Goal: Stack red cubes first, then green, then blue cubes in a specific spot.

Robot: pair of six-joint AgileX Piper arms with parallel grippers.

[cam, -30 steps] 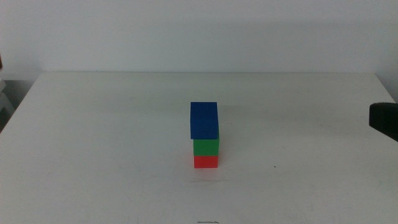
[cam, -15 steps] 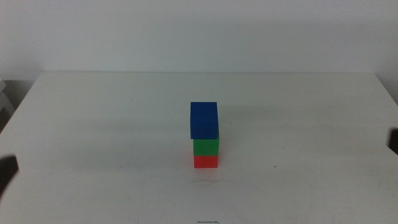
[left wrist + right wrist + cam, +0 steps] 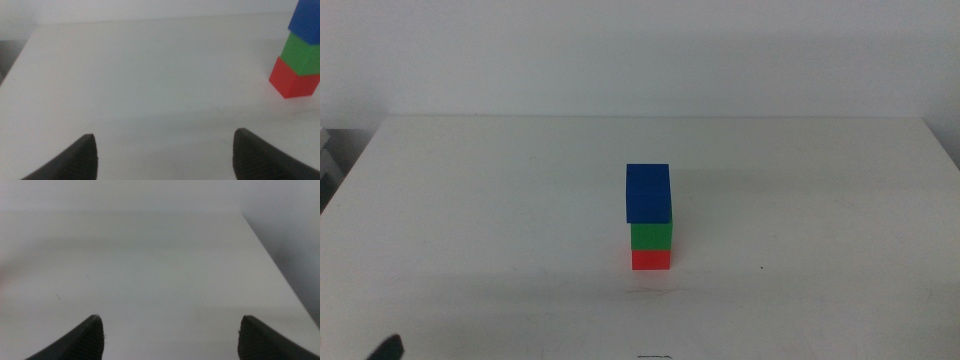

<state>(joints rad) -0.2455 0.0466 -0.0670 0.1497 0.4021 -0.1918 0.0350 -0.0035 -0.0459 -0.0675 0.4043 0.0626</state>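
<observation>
Left tool [image 3: 386, 347] withdrawn to bottom edge, mostly cut off, wide apart, right tool [image 3: 170, 337] wide, unseen overhead.

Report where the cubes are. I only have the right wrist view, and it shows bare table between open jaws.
Observer: The middle view shows one stack near the middle of the table: red cube at the bottom, green cube on it, blue cube on top.
Operator: Give me the left tool.
Observer: The left tool is open and empty. Its wrist view shows the stack standing apart, beyond the jaws.
Operator: Confirm my tool is clear of the stack.
Observer: The right tool is out of the middle view altogether, and nothing there touches the stack.
</observation>
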